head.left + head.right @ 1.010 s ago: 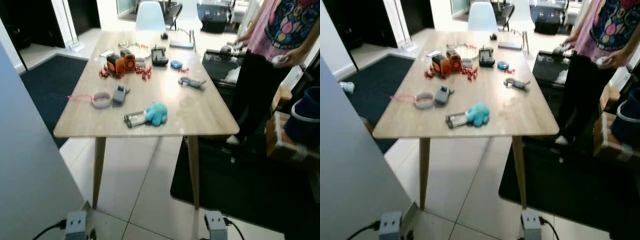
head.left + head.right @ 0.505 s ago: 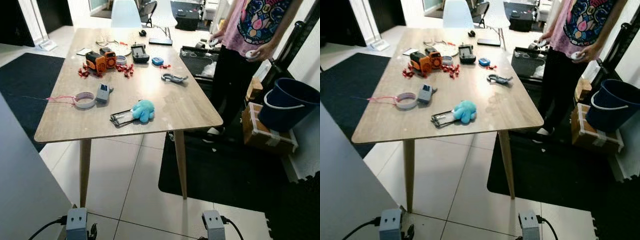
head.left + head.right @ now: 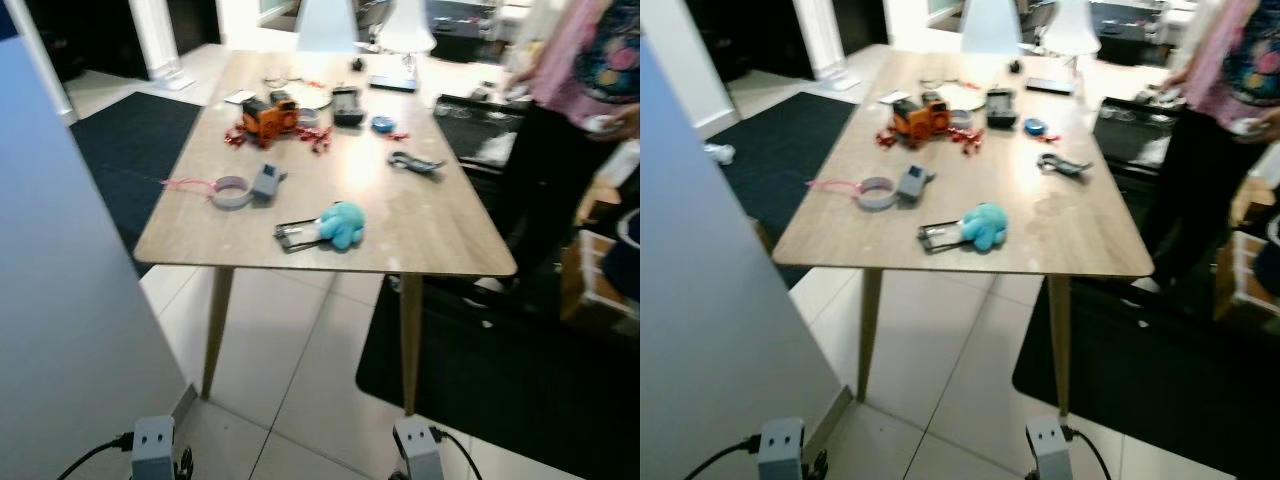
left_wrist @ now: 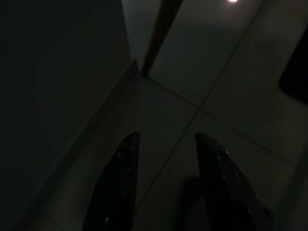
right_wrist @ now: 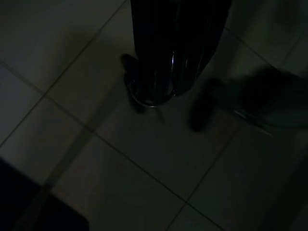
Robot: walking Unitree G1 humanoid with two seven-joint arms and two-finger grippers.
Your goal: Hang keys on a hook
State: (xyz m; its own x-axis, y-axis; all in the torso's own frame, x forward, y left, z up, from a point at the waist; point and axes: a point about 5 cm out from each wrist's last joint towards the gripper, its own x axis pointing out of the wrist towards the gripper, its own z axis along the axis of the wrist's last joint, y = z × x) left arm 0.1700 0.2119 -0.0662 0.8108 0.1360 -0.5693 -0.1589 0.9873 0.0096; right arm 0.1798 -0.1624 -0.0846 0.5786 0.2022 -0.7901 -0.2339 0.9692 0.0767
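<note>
A blue octopus charm [image 3: 340,224] with a metal key piece [image 3: 296,235] fixed to it lies near the front edge of the wooden table [image 3: 440,240]. A second metal clip-like item [image 3: 415,162] lies further back on the right. Both arms hang low in front of me, well below the tabletop. My left gripper [image 4: 166,139] is open over pale floor tiles, with nothing between its fingers. My right gripper [image 5: 161,91] is shut, its fingers pressed together above the tiles in a very dark picture.
Also on the table are a grey tape roll [image 3: 232,192], an orange toy [image 3: 268,115] and small red bits. A person [image 3: 590,90] stands at the table's right side on a black mat [image 3: 520,380]. A grey panel [image 3: 60,300] rises close on my left.
The whole picture has swung, so the camera turned: the table now sits further right and the grey panel covers more of the left. Nothing on the table has moved.
</note>
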